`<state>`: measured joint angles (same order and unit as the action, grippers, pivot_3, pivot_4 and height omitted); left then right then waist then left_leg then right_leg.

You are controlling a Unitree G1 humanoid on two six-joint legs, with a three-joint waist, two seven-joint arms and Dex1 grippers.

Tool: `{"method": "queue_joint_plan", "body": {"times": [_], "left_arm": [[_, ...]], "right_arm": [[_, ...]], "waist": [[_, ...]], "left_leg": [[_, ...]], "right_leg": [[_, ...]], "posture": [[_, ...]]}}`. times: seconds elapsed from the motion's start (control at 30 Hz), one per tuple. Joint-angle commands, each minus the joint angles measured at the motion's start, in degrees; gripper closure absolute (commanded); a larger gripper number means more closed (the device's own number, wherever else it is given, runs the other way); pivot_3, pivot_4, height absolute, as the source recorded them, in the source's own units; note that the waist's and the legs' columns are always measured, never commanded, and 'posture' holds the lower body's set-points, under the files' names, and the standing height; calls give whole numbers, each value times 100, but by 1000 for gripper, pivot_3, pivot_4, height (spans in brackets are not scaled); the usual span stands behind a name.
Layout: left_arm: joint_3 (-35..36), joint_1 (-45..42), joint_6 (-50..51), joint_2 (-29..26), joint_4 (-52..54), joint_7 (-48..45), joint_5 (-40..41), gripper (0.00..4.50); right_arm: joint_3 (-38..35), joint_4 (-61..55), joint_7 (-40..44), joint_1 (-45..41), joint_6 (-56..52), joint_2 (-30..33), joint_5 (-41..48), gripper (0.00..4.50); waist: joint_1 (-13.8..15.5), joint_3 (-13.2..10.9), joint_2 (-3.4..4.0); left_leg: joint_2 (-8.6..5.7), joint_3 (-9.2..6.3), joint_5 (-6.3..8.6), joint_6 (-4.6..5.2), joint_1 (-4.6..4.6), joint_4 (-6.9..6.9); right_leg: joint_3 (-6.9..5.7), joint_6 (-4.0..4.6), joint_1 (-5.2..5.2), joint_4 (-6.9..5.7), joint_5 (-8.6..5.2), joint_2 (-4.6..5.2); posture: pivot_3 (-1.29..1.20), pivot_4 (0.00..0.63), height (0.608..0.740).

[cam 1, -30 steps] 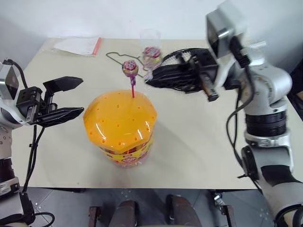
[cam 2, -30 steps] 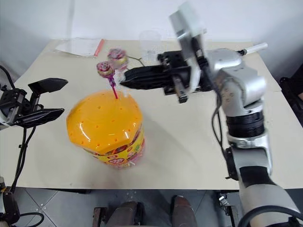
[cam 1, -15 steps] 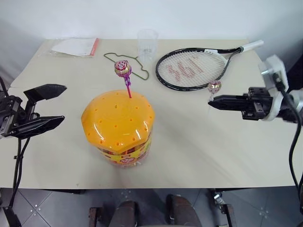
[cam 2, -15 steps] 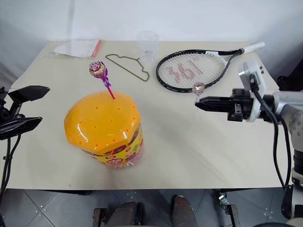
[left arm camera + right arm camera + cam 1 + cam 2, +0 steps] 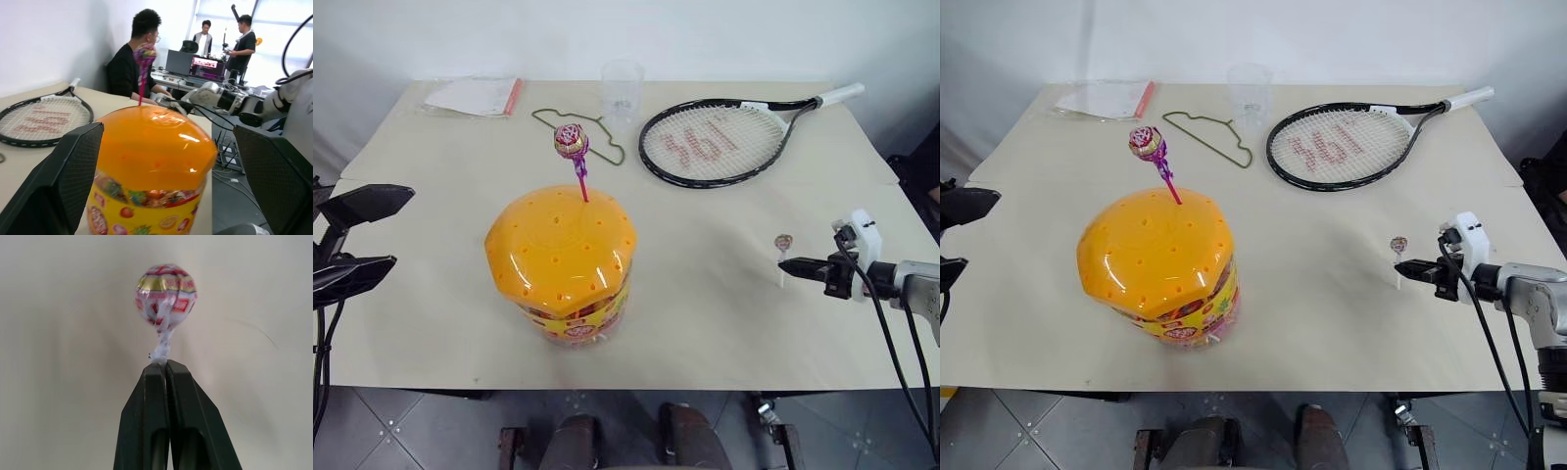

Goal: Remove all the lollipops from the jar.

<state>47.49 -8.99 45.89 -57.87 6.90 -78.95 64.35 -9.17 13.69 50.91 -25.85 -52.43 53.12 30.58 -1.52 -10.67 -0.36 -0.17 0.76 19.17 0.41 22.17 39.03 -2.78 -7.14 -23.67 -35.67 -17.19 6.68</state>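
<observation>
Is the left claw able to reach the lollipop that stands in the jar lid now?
Probably yes. The left claw is open and holds nothing, beside the jar. The purple-stick lollipop rises free above the lid, and nothing stands between them.

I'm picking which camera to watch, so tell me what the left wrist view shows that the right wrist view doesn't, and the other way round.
Left wrist view alone: the orange-lidded jar with a purple-stick lollipop in its lid, the tennis racket, people at desks, and the open left gripper.

Right wrist view alone: the right gripper shut on the stick of a white-stick lollipop.

Both share: the beige table.
</observation>
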Motion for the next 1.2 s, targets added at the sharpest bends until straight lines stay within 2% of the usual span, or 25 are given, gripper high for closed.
{"method": "queue_joint_plan", "body": {"times": [0.03, 0.13, 0.23, 0.43, 0.6, 0.63, 0.77, 1.0, 1.2], "left_arm": [[314, 76, 113, -164, 194, 52, 221, 0], [336, 91, 144, -170, 236, 99, 266, 0], [330, 92, 134, -162, 240, 115, 272, 0], [293, 67, 65, -155, 177, 122, 231, 0], [130, -69, -51, -168, 2, 128, 125, 0], [90, -108, -88, -176, -50, 128, 92, 0], [-90, -316, -140, -262, -268, 71, 19, 0], [-232, -509, -158, -312, -428, 46, -31, 0], [-146, -211, -382, -367, -781, -208, -443, 0]], "right_arm": [[-66, 386, -255, -275, -28, -94, -190, 4480], [34, 544, -367, -407, -46, -186, -333, 4480], [115, 621, -532, -463, 39, -260, -546, 3804], [-425, -158, -348, -241, -291, -97, -92, 1828], [-1145, -1469, 149, 150, -569, 271, 622, 157], [-1270, -1577, 196, 92, -624, 298, 772, 35], [-1350, -2177, 496, -379, -540, 401, 1248, 35], [-318, -2382, 830, -1846, 14, -147, 1325, 35], [600, -2036, 1304, -2847, 408, -865, 1174, 35]], "waist": [[-2, 0, 1], [-3, -1, 1], [-3, 0, 2], [22, -1, 3], [26, -11, 19], [26, -11, 20], [-12, -12, 20], [-13, -13, 21], [-13, -13, 21]], "left_leg": [[0, 0, 0, 0, 0, 0], [1, 0, 0, -1, 0, -1], [-1, 1, 0, -1, 0, -1], [-3, -1, 0, 0, 1, 0], [-3, 0, 1, 1, 2, -4], [-3, 2, 1, 1, 2, -4], [3, 4, 1, 1, -3, -3], [6, 10, 1, 0, -1, -5], [4, 9, 1, 0, 3, -4]], "right_leg": [[0, 0, 0, 0, 0, 0], [0, 0, 0, 1, 0, -1], [-1, 0, 0, 0, 0, -3], [-2, 0, 1, -1, 0, -5], [-3, 0, 0, 0, 0, -9], [-2, -1, 0, 1, 1, -9], [0, -2, 1, -2, 1, -15], [7, -2, -8, -3, 1, -12], [5, -2, -13, -5, 1, -10]], "posture": [[0, 150, 740], [0, 150, 740], [0, 150, 740], [0, 150, 740], [0, 150, 740], [0, 150, 740], [0, 150, 740], [0, 150, 740], [0, 150, 740]]}}
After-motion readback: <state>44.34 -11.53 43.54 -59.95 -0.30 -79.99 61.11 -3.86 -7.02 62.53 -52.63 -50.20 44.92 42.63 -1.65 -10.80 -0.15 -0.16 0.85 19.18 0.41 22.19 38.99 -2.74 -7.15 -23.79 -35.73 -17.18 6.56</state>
